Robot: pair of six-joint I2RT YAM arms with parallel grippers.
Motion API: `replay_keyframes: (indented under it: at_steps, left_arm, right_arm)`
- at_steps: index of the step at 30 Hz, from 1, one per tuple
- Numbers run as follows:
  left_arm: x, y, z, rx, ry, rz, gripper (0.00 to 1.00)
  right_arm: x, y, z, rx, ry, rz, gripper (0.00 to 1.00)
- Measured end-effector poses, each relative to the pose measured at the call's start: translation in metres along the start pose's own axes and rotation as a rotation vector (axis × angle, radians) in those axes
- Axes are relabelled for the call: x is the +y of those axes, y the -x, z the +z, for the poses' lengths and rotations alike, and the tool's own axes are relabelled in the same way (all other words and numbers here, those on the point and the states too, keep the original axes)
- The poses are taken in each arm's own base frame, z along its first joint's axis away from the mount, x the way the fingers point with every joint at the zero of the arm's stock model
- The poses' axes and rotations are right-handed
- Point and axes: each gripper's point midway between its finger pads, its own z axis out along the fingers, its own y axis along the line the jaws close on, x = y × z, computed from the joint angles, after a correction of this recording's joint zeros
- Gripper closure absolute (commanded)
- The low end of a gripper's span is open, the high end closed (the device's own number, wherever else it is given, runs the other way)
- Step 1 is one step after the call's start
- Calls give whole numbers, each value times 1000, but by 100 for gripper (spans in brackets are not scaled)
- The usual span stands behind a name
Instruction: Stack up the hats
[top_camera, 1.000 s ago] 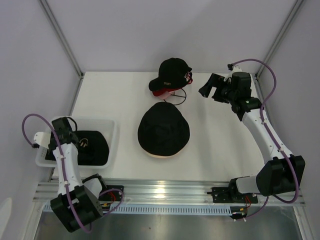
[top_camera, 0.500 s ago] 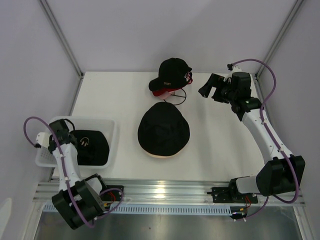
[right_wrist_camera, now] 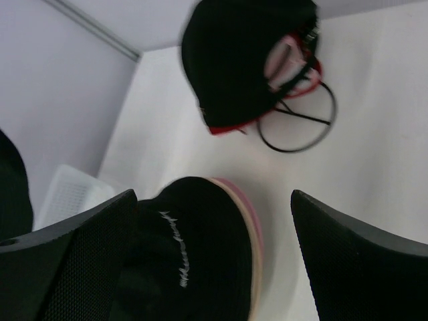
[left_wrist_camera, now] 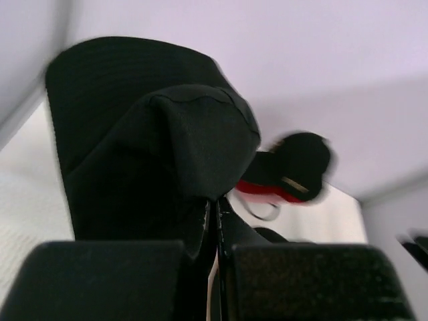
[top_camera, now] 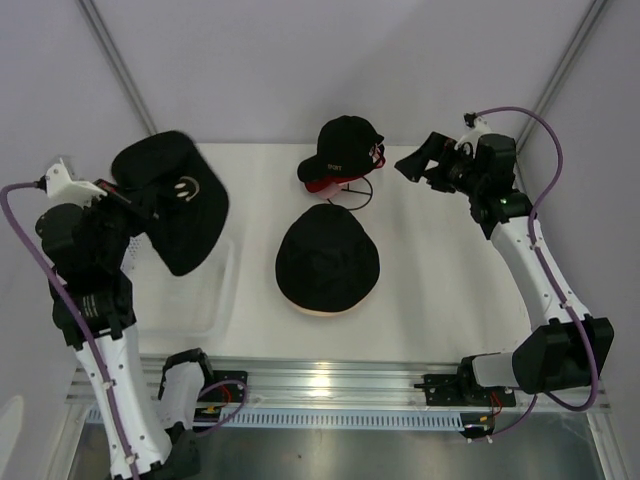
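Observation:
A black hat with a white smiley (top_camera: pixel 178 205) hangs in the air over the table's left side, with my left gripper (top_camera: pixel 128 198) shut on its fabric. In the left wrist view the closed fingertips (left_wrist_camera: pixel 217 208) pinch a fold of this hat (left_wrist_camera: pixel 154 147). At the table's centre a black bucket hat (top_camera: pixel 328 258) lies on top of a pink one and a beige one, of which only the rims (right_wrist_camera: pixel 253 224) show. My right gripper (top_camera: pixel 414 166) hovers open at the back right, empty, with its view looking down on that stack (right_wrist_camera: pixel 194 261).
A white bin (top_camera: pixel 226 285) stands at the left front under the lifted hat. A black baseball cap stacked on a red one sits at the back centre, with a thin wire hoop (top_camera: pixel 356 192) beside it. Frame posts rise at both back corners.
My left gripper shut on the smiley hat in the bin, and the arm lifted it high above the bin. The right arm shifted slightly up and back.

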Motion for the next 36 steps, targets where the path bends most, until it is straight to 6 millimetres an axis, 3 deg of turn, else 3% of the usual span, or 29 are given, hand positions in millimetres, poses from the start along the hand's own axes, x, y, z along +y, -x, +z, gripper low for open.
replay_keyframes:
  at_steps: [7,15,19,22,30,35,36]
  left_arm:
    - [-105,-10,-31,70,-472,17,99]
    - [-192,-50,-19,298,-777,-3,99]
    - [-214,-88,-8,442,-829,4,99]
    - [-222,-110,-8,523,-856,10,99]
    - [-232,-127,-33,607,-1024,88,99]
    - [-233,-134,-37,636,-1082,118,99]
    - [-234,-135,-38,643,-1093,121,99]
  right_arm:
    - [61,28,-15,-68,264,9,0]
    - [125,33,-45,-95,477,-20,1]
    - [154,22,-57,-82,547,-44,1]
    - [164,10,-61,-62,570,-46,1]
    - [133,-20,-41,-5,471,-7,0]
    - [130,-23,-37,4,461,-5,3]
    - [130,-24,-36,10,464,-2,9]
